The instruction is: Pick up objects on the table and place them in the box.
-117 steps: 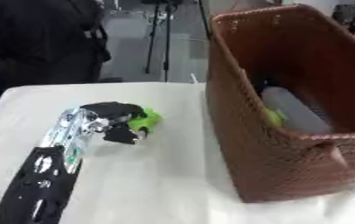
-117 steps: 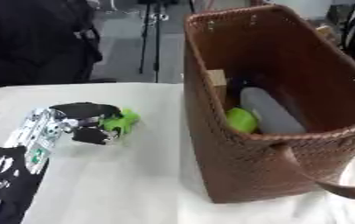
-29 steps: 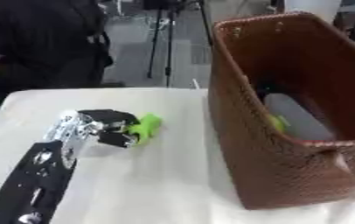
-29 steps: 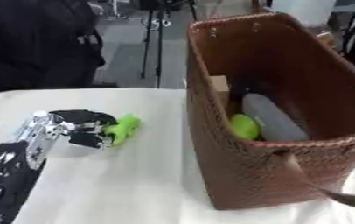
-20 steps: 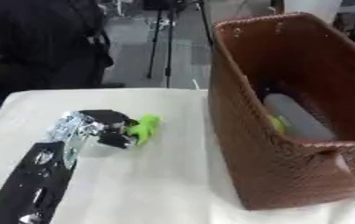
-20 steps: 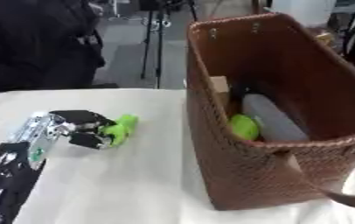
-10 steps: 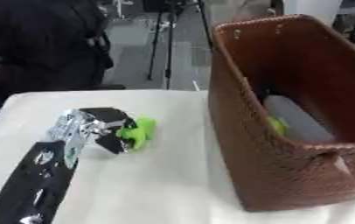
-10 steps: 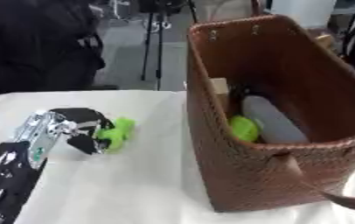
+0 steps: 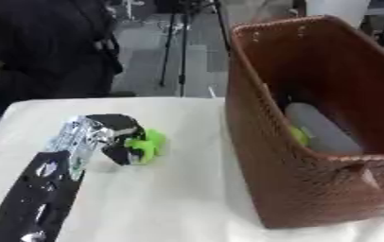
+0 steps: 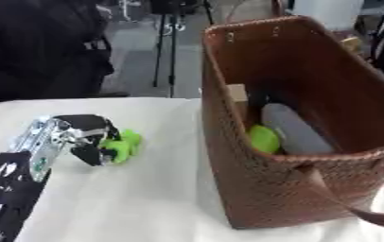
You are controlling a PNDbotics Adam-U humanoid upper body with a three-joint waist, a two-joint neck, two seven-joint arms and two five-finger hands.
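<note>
On the left: left hand (image 9: 117, 137), at the end of a black and silver arm coming in from the near left corner, fingers curled round a bright green object (image 9: 148, 144), pinching it at the hand's right side. Compared with a second ago, hand and green object a little lower in both eye views and seemingly still resting on the white table (image 9: 170, 198), a faint shadow beneath; part of that shift possibly owed to a small tilt of the head, since the far room sits slightly differently too. Probable meaning for the task: grasp made, carry to the right yet to come.

To the right: tall brown woven box (image 10: 311, 156), upright on the table, well apart from the held piece. Inside, at the bottom: a green round thing (image 10: 264, 138), a grey oblong thing (image 10: 288, 127) beside it, a pale block (image 10: 238, 93) against the left wall. So some items already in.

Right hand: nowhere in either view.
</note>
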